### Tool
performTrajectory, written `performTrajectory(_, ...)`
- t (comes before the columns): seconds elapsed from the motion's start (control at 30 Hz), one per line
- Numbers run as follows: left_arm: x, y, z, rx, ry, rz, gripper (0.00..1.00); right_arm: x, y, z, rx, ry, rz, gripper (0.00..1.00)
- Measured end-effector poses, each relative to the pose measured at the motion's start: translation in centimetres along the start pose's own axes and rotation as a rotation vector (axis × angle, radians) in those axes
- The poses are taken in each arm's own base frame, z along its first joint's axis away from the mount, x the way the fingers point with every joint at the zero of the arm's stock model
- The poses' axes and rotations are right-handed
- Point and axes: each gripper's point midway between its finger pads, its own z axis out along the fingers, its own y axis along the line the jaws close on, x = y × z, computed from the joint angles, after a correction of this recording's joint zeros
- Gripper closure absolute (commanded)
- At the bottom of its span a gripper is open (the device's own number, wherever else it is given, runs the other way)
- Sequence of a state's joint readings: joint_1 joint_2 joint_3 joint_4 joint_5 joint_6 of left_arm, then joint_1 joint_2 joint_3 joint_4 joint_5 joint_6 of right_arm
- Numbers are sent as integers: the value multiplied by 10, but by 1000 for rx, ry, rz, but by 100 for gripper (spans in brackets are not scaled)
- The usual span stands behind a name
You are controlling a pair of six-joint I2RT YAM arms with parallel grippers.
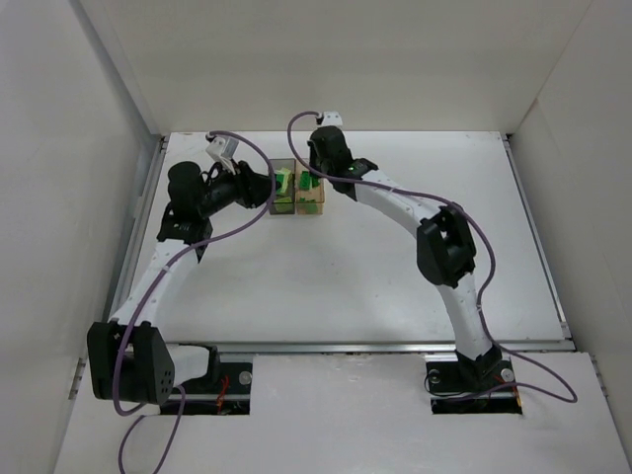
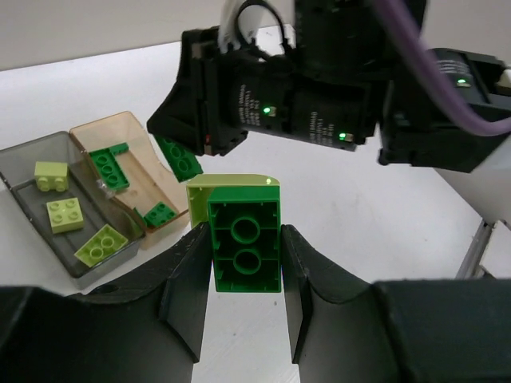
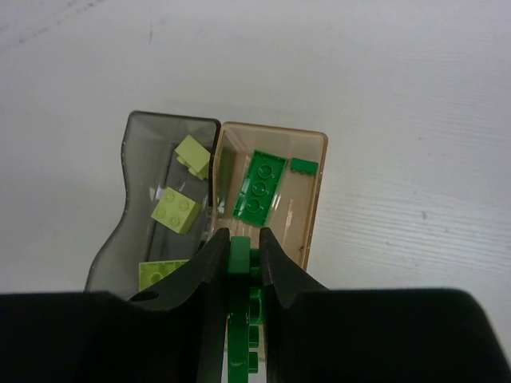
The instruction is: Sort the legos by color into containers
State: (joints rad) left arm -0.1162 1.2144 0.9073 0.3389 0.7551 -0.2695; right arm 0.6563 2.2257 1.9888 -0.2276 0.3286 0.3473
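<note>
My left gripper (image 2: 246,267) is shut on a dark green brick (image 2: 246,243) with a pale yellow-green brick (image 2: 231,185) stuck behind it, held above the table by the smoky grey bin. My right gripper (image 3: 242,243) is shut on another dark green brick (image 3: 243,267), edge-on, above the tan bin (image 3: 275,129). The tan bin holds several dark green legos (image 3: 262,185). The smoky grey bin (image 3: 172,118) beside it holds three pale yellow-green legos (image 3: 176,211). In the top view both grippers (image 1: 265,188) (image 1: 318,176) flank the two bins (image 1: 296,193).
The bins stand touching side by side at the back middle of the white table (image 1: 375,267). White walls enclose the table on the left, back and right. The right arm's wrist (image 2: 319,88) hangs close above and behind my left gripper.
</note>
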Motion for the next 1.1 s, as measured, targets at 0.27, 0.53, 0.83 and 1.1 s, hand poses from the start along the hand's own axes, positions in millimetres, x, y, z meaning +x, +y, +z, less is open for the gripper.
performTrajectory(0.27,7,16,-5,-49,12,7,100,38,4,21,-84,115,-77,19)
performTrajectory(0.53,9,21,-3,-57,23,22,100,12,-2,10,-175,122,-71,10)
performTrajectory(0.83,-10,3,16,128,29,54,100,-57,-38,-137,-431,17,-279,8)
performTrajectory(1.1,-21,-50,37,432,38,232,100,-84,-1,-224,-780,-45,-258,3)
